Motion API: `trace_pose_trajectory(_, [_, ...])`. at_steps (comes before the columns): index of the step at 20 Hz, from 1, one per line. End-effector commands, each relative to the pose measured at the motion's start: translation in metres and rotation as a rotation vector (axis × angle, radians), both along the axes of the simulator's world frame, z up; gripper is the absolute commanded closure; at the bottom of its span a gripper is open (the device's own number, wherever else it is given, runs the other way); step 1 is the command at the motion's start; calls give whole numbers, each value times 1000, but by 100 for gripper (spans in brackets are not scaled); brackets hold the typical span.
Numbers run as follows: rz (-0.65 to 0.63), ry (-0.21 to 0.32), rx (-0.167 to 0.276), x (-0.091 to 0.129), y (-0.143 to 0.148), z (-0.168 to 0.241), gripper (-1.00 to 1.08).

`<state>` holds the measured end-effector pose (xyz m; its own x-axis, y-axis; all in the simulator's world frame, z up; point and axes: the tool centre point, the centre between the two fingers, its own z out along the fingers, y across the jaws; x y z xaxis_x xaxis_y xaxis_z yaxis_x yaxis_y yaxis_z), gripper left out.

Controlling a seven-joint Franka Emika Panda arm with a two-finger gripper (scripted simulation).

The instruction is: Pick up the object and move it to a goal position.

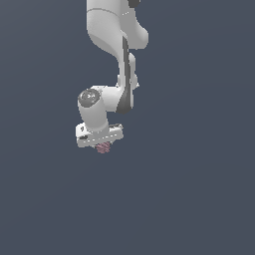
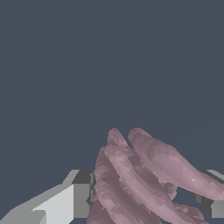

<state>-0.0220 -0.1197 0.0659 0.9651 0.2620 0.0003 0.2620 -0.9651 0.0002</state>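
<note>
The object (image 1: 103, 147) is a tiny pinkish-red ribbed thing showing just under the white hand of my arm in the exterior view. My gripper (image 1: 103, 145) sits around it, and its fingers are mostly hidden by the hand. In the wrist view the object (image 2: 140, 179) fills the space between the two fingers (image 2: 72, 201), which press on it from both sides. The gripper (image 2: 142, 199) is shut on the object.
A plain dark blue-grey surface (image 1: 199, 199) fills the whole background. The white arm (image 1: 112, 30) comes down from the upper part of the exterior view. No other objects or edges are in view.
</note>
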Motion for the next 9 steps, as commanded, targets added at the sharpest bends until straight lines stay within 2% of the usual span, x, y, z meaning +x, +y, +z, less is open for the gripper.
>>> trace_pose_trajectory(1, [2,0,0,5,-10,2,108])
trace_pose_trajectory(9, [2,0,0,8,-16,3,108])
